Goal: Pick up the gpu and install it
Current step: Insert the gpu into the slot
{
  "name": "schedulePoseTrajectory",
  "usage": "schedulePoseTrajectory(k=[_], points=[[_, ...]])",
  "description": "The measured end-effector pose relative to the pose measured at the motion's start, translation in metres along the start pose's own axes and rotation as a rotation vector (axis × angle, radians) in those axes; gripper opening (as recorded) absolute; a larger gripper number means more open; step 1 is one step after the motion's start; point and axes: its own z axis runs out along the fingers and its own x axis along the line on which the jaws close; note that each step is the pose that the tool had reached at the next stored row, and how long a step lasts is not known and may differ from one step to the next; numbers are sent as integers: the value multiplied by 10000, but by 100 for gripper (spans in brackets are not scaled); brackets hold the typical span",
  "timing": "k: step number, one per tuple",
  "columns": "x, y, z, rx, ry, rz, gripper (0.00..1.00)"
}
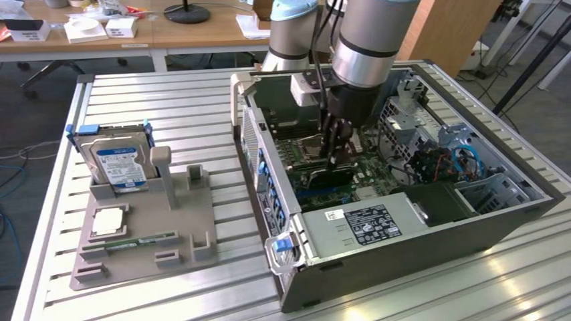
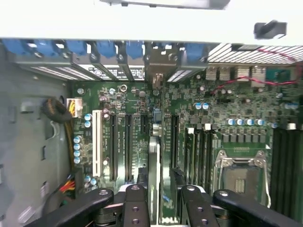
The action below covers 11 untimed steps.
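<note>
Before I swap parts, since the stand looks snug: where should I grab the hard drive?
The hard drive stands upright in the grey stand, lower end pocketed. Probably pinch its free upper end across the flat faces, coming from above.

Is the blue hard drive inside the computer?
No, the hard drive stands in the gray holder on the table, apart from the open computer case.

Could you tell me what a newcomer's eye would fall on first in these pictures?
Probably the open dark grey computer case on the slatted table, with the black gripper reaching into it over the green motherboard. It hovers, part open and empty, above the slots.
</note>
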Motion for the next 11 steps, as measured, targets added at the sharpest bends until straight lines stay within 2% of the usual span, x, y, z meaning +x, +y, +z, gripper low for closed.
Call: schedulePoseTrajectory(k=[11], points=[[-13,1,-481,0,1,0,33]])
